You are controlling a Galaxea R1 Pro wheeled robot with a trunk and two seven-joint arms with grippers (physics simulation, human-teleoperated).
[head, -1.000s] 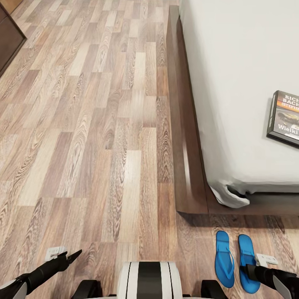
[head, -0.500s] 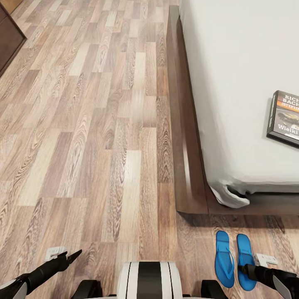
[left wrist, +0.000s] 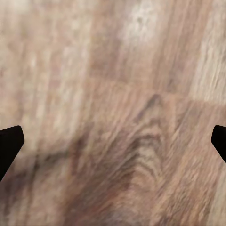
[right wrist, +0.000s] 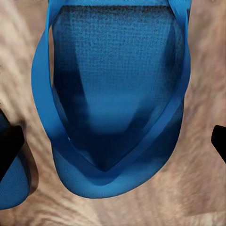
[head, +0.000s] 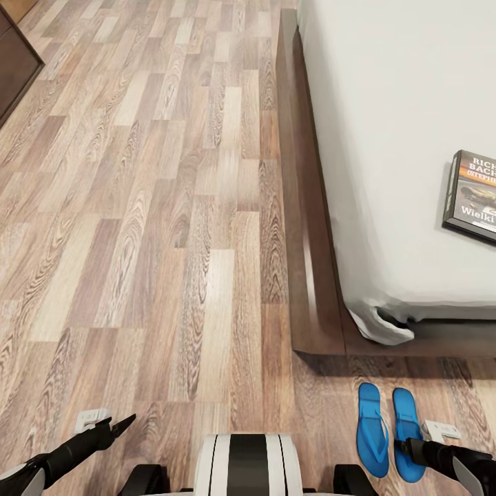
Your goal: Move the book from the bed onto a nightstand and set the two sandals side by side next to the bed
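Note:
Two bright blue sandals lie side by side on the wood floor at the foot of the bed, the left sandal beside the right sandal. My right gripper hovers over the right sandal's toe end, open. In the right wrist view that sandal lies between the spread fingertips, untouched. The book rests on the grey mattress near the right edge of the head view. My left gripper is open above bare floor, far left of the sandals.
The bed's dark wooden frame runs along the mattress and ends just ahead of the sandals. A dark brown cabinet stands at the far left. Wood-plank floor stretches between them. My base sits at the bottom.
The right sandal has shifted slightly toward the left sandal and now lies parallel to it. Neither arm has visibly moved.

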